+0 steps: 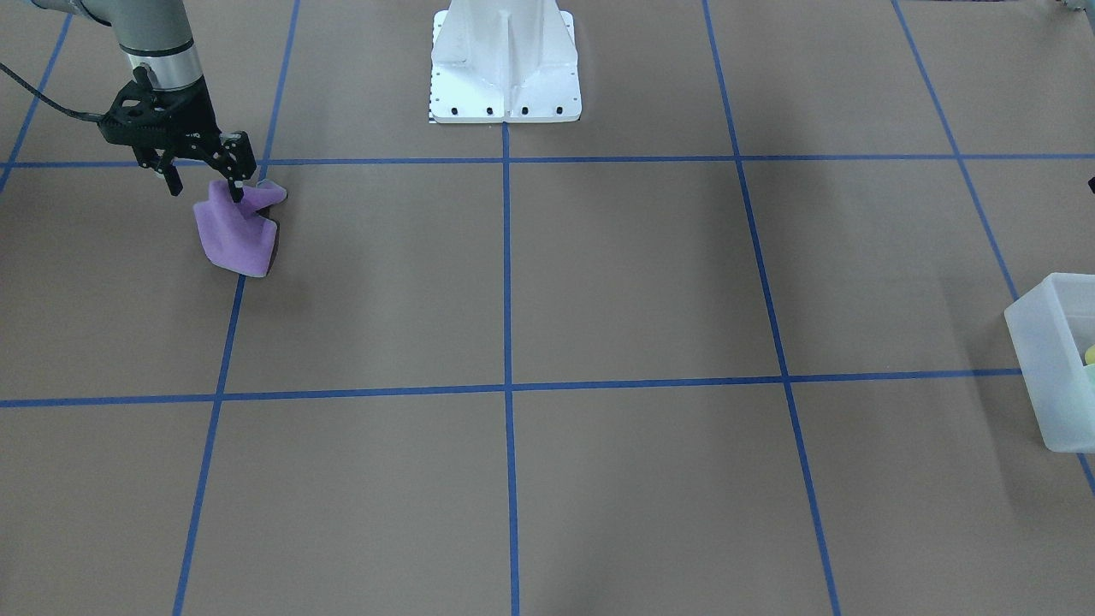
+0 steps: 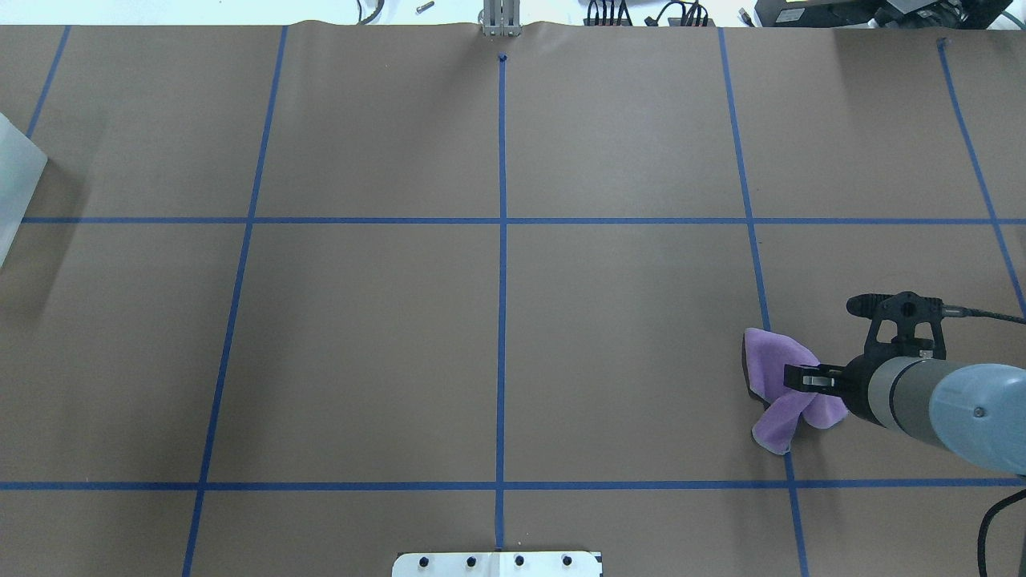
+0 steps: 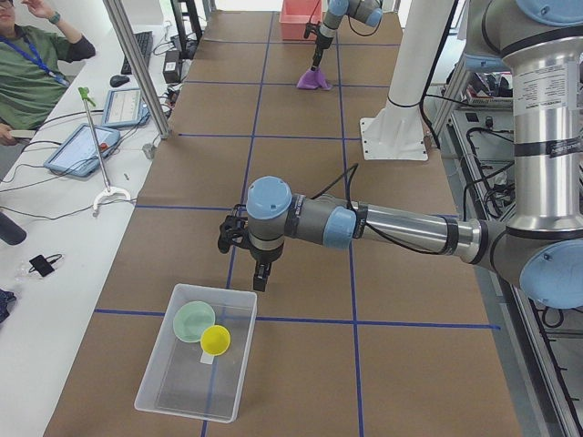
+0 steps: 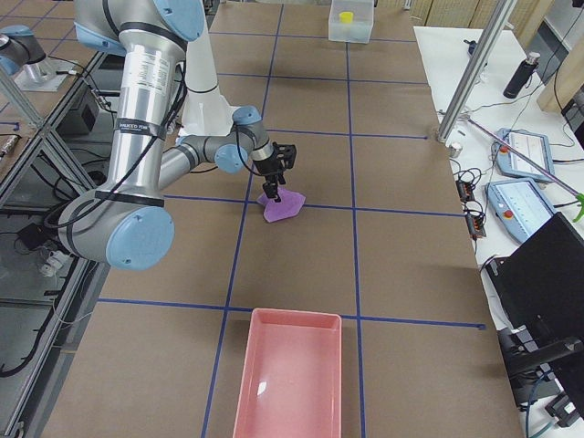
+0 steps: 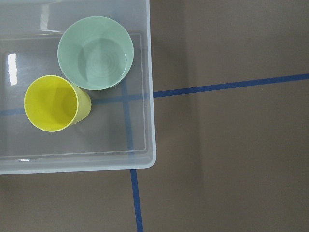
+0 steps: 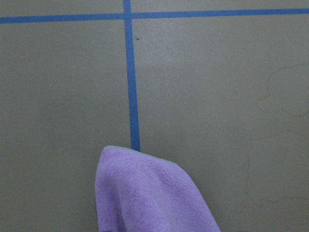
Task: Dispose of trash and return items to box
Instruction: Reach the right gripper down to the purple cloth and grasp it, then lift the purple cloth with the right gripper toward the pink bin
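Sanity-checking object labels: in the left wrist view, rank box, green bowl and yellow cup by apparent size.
1. box: by far the largest, cut off at the frame's top and left.
2. green bowl: its rim is wider than the cup's.
3. yellow cup: smallest, though not by much; it stands taller, so its rim is nearer the camera.

Around our right fingers (image 1: 237, 190) only the purple cloth (image 1: 233, 231) obstructs; bare surface (image 1: 599, 282) lies open beyond. Beneath our left arm, the box (image 3: 197, 364) walls hem the cup (image 5: 54, 103) and bowl (image 5: 95, 53), which nearly touch.
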Motion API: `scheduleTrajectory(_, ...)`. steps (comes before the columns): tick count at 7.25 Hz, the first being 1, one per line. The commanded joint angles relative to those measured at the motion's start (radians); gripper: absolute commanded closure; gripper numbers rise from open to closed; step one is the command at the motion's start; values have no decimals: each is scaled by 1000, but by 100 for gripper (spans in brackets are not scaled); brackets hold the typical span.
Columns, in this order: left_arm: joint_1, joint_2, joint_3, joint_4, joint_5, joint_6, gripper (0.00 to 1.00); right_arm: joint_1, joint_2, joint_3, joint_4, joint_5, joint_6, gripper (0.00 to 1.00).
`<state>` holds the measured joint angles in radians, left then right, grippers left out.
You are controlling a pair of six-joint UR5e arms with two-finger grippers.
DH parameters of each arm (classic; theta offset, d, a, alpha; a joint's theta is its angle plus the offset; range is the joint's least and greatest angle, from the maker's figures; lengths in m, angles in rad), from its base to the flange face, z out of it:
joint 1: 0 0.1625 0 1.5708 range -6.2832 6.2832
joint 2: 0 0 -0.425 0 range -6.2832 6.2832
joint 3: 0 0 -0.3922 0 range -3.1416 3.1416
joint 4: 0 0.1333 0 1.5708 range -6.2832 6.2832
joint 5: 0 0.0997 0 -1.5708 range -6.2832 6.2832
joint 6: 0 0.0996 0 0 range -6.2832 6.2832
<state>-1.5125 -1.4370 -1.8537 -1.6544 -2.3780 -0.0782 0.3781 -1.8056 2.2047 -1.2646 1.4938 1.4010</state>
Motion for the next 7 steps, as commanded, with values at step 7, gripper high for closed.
scheduleTrajectory(7, 0, 7, 7, -2, -1, 2, 1, 191, 6, 255, -215, 168, -165, 100)
